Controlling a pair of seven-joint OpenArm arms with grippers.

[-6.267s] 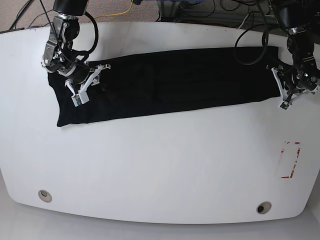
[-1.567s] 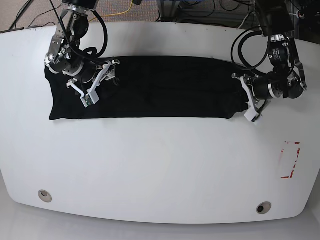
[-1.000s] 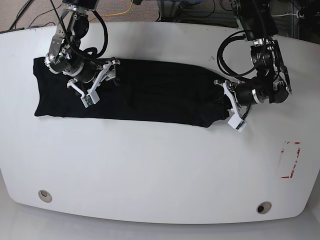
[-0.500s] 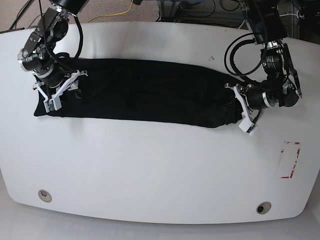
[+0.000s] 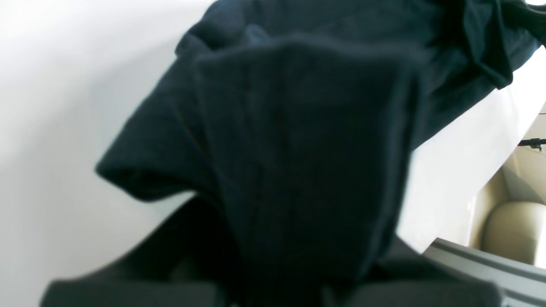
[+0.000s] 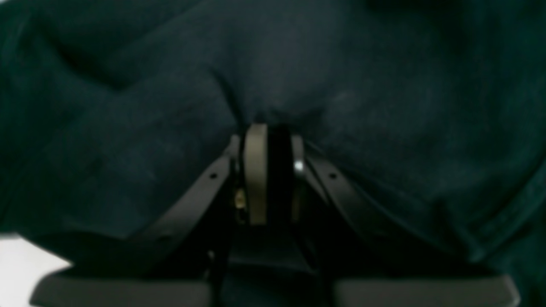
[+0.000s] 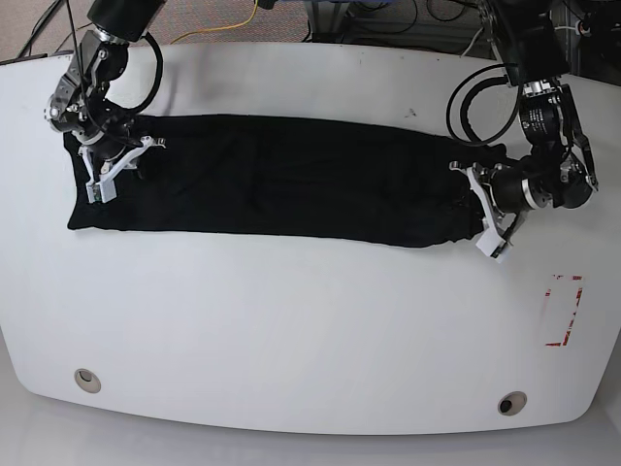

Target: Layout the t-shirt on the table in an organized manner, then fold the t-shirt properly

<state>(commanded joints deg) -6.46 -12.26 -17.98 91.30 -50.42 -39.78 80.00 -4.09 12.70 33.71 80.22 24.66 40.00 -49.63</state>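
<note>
Both hands (fingertips) at t-shirt (image 7: 272, 180)

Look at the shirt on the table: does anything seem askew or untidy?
Yes. The t-shirt lies in a long band that slants across the table, and it is bunched and wrinkled at the end by the left pincer.

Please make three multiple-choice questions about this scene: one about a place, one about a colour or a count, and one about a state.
1. Where is the red tape mark on the table, in the base view?
A. right part
B. left part
C. far edge

2. How many round grommet holes show in the table?
A. one
B. two
C. four

3. How does the t-shirt lie?
A. in a ball
B. hanging off the edge
C. stretched in a long band

Answers: 1 A, it is near the right edge. 2 B, one near each front corner. 3 C, it spans between the right gripper and the left gripper.
</note>
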